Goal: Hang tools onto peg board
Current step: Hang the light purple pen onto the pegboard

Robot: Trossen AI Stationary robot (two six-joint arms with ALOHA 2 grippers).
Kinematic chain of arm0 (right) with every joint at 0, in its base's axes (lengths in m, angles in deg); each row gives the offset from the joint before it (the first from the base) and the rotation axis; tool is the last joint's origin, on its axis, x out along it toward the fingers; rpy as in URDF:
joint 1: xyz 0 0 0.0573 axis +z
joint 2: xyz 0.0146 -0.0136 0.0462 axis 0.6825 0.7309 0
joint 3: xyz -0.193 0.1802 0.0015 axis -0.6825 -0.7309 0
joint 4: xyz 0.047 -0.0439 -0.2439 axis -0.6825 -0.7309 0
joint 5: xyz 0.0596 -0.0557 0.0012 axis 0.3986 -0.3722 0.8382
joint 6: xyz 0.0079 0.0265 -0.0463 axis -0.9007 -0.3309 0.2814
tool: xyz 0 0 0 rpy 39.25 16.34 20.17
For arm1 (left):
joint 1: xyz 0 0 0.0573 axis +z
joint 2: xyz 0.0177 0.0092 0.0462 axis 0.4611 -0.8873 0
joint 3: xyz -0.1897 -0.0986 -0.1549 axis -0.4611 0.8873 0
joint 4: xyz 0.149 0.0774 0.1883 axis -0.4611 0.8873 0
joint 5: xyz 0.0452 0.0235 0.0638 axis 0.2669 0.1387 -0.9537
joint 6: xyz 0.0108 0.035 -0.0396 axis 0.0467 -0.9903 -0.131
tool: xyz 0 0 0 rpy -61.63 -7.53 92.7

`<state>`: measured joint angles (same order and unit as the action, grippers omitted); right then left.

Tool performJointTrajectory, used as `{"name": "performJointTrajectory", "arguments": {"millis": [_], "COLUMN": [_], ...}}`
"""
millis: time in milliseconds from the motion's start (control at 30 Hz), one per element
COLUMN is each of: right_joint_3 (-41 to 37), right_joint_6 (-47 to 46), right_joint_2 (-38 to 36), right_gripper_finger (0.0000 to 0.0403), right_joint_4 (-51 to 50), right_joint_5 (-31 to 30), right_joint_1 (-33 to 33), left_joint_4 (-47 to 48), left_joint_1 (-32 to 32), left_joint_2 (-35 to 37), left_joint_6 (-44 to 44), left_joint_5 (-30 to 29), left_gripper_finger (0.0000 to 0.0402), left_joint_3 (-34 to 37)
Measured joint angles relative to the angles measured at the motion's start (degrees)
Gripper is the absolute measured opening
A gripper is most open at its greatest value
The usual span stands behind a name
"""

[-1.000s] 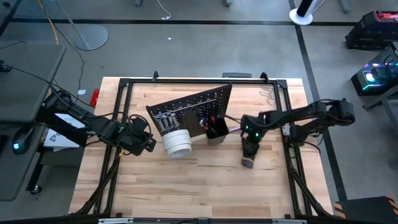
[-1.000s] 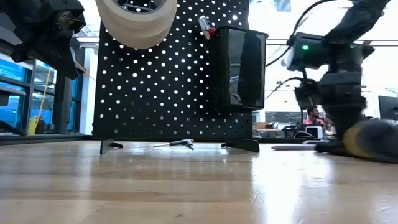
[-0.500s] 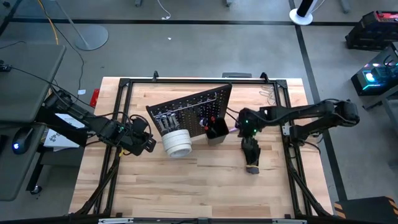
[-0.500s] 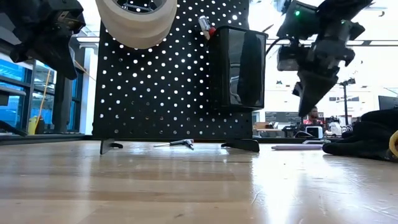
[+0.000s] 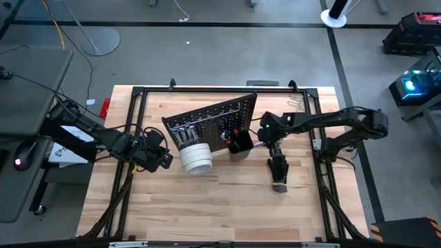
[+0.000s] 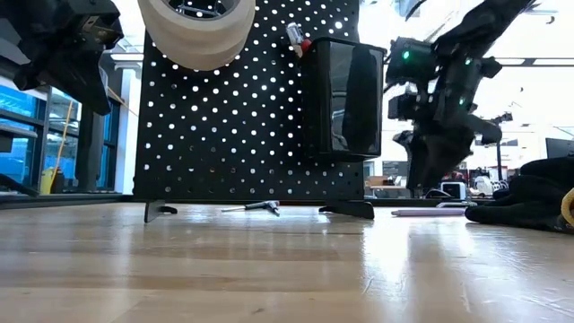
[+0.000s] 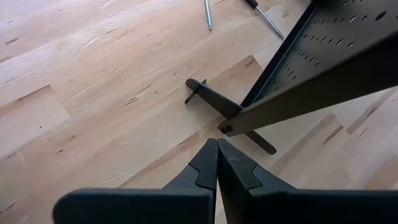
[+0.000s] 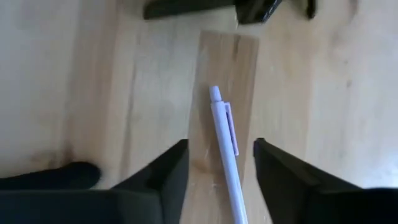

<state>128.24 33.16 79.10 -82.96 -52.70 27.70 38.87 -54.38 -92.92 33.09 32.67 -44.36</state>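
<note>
Right hand over a pen, beside the peg board.
Fingers parted around it, nothing grasped; left hand clenched, waiting beside the board's foot.

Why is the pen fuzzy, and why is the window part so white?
Right wrist view: the pen lies between the open right gripper and looks soft, out of focus. Low view: bright light behind the peg board washes out the background and darkens the arms.
</note>
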Motion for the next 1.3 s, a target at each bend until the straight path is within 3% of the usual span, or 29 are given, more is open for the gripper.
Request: {"name": "performJointTrajectory", "arguments": {"millis": [133, 333, 467, 600, 767, 1000, 1300], "right_joint_3": [0.1, 0.63, 1.15, 1.16, 1.16, 1.93, 3.68], "right_joint_6": [1.94, 2.97, 4.23, 3.17, -1.73, -10.24, -19.72], "right_joint_2": [5.15, 11.76, 14.58, 14.58, 14.58, 7.41, -1.96], "right_gripper_finger": [0.0204, 0.0197, 0.0145, 0.0035, 0.0012, 0.0002, 0.0004], "right_joint_4": [1.78, 1.69, -0.86, -1.97, -2.13, -6.88, -9.44], "right_joint_5": [-1.53, -0.96, 0.19, -1.17, -5.09, -9.44, -8.57], "right_joint_1": [-0.27, -2.32, -1.88, 0.55, 3.03, 4.25, 3.81], "left_joint_4": [0.01, 0.02, 0.02, 0.04, 0.05, 0.05, 0.06], "left_joint_1": [0.0, 0.0, 0.0, 0.0, 0.0, 0.0, -0.02], "left_joint_2": [0.0, 0.0, 0.0, 0.0, 0.0, 0.0, 0.02], "left_joint_6": [0.02, 0.02, 0.0, 0.0, 0.0, 0.0, -2.05], "left_joint_5": [1.05, 1.41, 1.41, 1.4, 1.39, 1.47, 1.54], "left_gripper_finger": [0.0, 0.0, 0.0, 0.0, 0.0, 0.0, 0.0], "left_joint_3": [0.0, 0.0, 0.0, 0.01, 0.02, 0.01, 0.0]}}
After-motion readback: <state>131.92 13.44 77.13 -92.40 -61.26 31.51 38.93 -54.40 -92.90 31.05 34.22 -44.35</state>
